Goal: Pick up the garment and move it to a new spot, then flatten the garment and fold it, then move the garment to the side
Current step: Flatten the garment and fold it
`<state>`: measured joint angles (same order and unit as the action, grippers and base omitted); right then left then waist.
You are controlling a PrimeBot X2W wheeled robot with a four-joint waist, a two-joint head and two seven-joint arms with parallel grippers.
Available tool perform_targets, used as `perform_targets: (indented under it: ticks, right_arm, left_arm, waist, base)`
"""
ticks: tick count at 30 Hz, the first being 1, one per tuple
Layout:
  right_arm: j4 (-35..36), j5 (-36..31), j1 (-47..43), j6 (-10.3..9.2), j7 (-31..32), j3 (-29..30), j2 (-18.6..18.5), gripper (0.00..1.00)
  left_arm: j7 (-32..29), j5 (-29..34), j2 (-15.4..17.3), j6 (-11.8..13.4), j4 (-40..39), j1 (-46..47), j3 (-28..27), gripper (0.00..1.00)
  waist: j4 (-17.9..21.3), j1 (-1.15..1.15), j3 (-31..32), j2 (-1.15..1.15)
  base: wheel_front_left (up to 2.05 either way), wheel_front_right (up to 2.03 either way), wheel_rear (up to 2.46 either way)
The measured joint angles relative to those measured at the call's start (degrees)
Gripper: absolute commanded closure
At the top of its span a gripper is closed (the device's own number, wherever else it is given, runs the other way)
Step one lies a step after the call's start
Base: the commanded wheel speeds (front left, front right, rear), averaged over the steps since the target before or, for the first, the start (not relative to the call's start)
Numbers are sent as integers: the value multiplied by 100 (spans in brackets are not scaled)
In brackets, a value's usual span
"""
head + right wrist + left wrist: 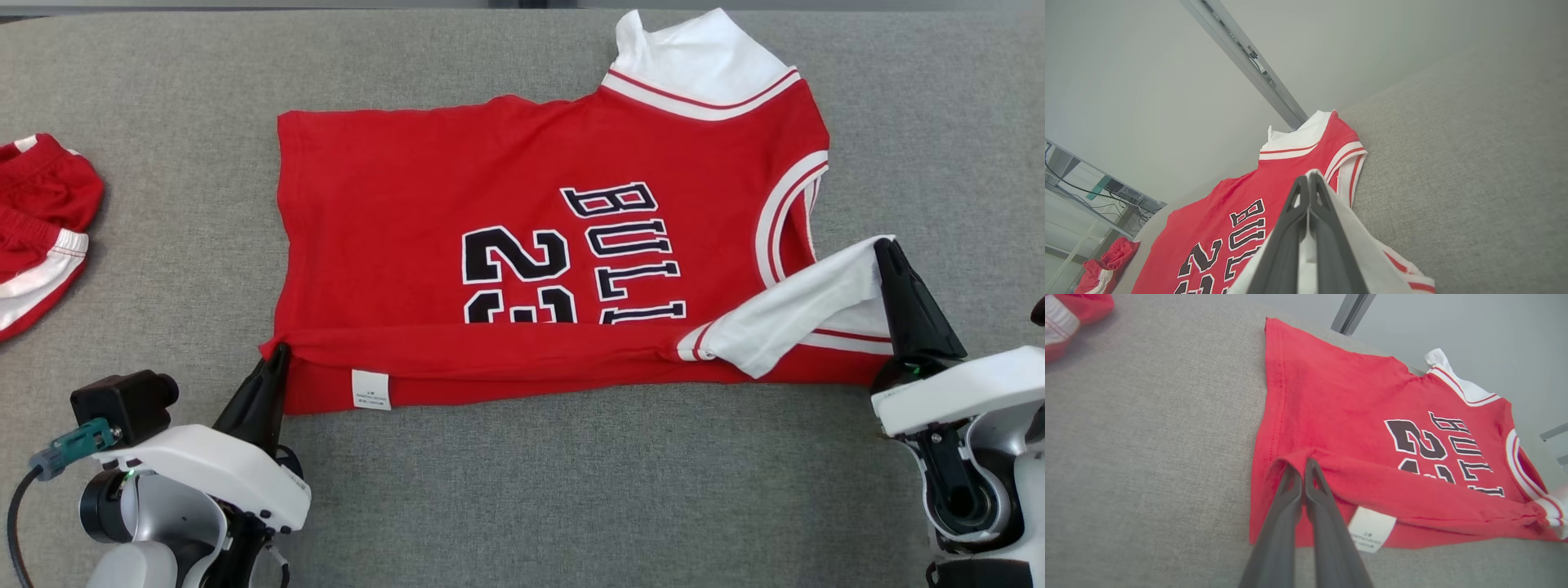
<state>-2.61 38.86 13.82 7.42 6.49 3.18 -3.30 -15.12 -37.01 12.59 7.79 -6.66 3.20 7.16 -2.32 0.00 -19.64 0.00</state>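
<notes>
The left hand [279, 353] has its two dark fingers pressed together on the near hem corner of the red basketball jersey [490, 204]; in the left wrist view the fingertips pinch a small ridge of red cloth, with the white care label [1371, 529] just beside them. The right hand [887, 247] is likewise closed, gripping the white sleeve [804, 309] at the near shoulder, which is lifted and turned back over the red body.

Between the two hands the near long edge of the jersey is rolled over into a narrow strip that covers the lower part of the black lettering [571, 253]. The rest of the garment lies flat on the grey desk [571, 490], hem to the robot's left and collar to its right, roughly central. A pair of red shorts [41, 220] sits well apart at the left edge.

By my reading the flattening is done and the lengthwise fold is under way. The next move calls for both hands to open and let go of the cloth where they are.
</notes>
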Motion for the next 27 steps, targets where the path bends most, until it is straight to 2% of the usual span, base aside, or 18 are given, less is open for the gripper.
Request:
perform_targets:
  ticks: [11, 12, 13, 14, 20, 27]
  right_arm:
    - [-1265, 200, 1135, 0, -269, -176, -234, 100]
    - [-1345, 229, 1193, 0, -250, -211, -233, 86]
    - [-1426, 311, 1267, 0, -249, -243, -220, 31]
    - [-1508, 314, 1337, 0, -247, -311, -235, 0]
    - [-1630, 366, 1511, 0, -675, -506, -336, 0]
    - [-1183, -3, 1099, 0, -1748, -624, -703, 0]
  left_arm:
    - [225, -216, -182, -179, 753, 523, -14, 100]
    - [260, -224, -207, -220, 794, 564, -8, 70]
    - [302, -245, -238, -229, 833, 599, -4, 0]
    - [323, -245, -252, -246, 886, 637, 7, 0]
    - [825, -110, -325, -227, 1039, 728, -43, 0]
    - [1863, 423, -423, -81, 910, 755, -71, 0]
  waist:
    - [-89, 0, -208, 0]
    - [-98, 0, -217, 0]
    - [-104, 0, -227, 0]
    - [-109, 0, -235, 0]
    - [-124, 0, -264, 0]
    - [-126, 0, -141, 0]
  base:
    - [0, 0, 0]
    - [0, 0, 0]
    - [0, 0, 0]
    - [0, 0, 0]
    - [0, 0, 0]
    - [0, 0, 0]
